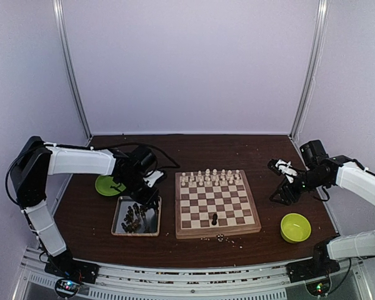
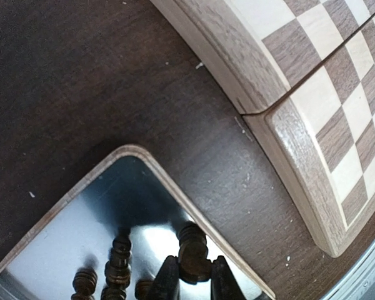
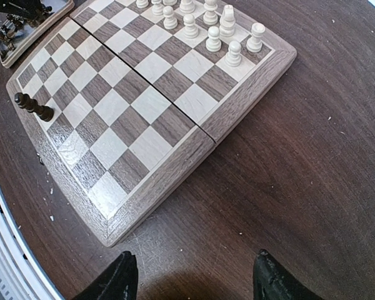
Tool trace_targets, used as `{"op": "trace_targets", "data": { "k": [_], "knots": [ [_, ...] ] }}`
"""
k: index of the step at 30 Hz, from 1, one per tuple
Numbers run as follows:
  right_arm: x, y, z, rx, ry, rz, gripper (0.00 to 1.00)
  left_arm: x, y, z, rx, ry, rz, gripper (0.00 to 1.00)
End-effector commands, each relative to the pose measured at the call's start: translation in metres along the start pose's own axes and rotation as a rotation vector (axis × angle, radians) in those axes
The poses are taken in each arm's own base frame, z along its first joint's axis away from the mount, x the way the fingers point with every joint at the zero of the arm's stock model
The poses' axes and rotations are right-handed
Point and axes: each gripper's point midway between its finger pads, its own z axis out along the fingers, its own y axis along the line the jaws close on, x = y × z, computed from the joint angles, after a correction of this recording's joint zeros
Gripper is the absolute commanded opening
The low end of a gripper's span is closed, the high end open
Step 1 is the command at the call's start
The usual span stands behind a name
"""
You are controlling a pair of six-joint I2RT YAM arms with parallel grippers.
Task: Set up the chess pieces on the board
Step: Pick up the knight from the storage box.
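Left gripper is low over the metal tray, jaws closed on one dark chess piece. A few more dark pieces lie just beside it in the tray. The held piece sits between the finger tips with its head clear of them; whether it hangs plumb, cannot tell.

The tray lies just left of the board, parted from it by a strip of worktop. The carry therefore goes rightward, onto the board's near rows. Those rows look free: only a single dark piece stands there, while the pale pieces fill the far rows. The left arm is the nearer one to both tray and target squares.

Right gripper hovers off the board's right edge, jaws wide apart, holding nothing.
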Motion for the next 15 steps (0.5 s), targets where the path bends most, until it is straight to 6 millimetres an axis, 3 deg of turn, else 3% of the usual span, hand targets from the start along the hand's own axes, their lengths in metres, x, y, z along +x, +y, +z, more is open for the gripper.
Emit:
{"op": "trace_targets", "data": {
  "k": [1,8,15],
  "knots": [
    [-0.009,0.001,-0.005,0.000,-0.019,-0.019,0.63,-0.004,-0.002,0.010,0.066,-0.002,-0.029,0.07],
    [-0.009,0.001,-0.005,-0.003,-0.019,-0.019,0.63,-0.002,0.006,0.015,0.114,0.040,-0.078,0.07],
    [-0.009,0.002,-0.004,-0.009,-0.016,-0.017,0.63,-0.009,0.010,0.005,0.218,0.035,-0.124,0.07]
  ]
}}
